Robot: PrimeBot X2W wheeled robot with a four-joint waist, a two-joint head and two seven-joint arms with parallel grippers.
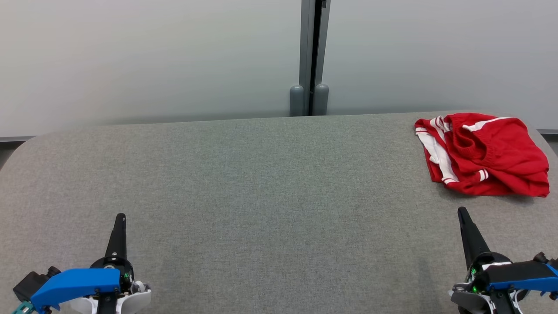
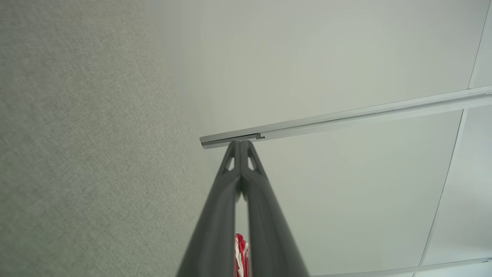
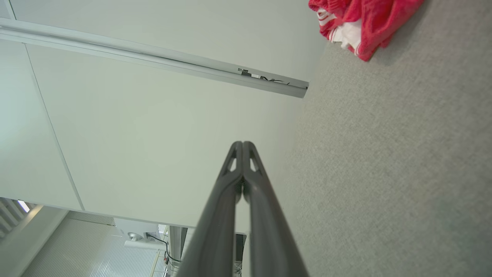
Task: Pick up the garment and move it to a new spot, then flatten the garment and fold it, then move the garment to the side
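Head view: finding the red, white-striped garment (image 1: pixel 484 155) lying bunched at the far right of the grey table (image 1: pixel 261 174), near the back edge. Running its long axis roughly left to right, dipping toward the near right, with white-trimmed hems pointing left and the gathered waistband facing up. Seeing the left gripper (image 1: pixel 120 218) at lower left and the right gripper (image 1: pixel 461 212) at lower right, fingers pressing together on nothing, the right one near the garment but apart.

Left wrist view: showing fingers meeting at the tips, with a red-and-white sliver through the gap lower down.

Right wrist view: showing fingers likewise pressing tip to tip, with the garment lying on the table at upper right.
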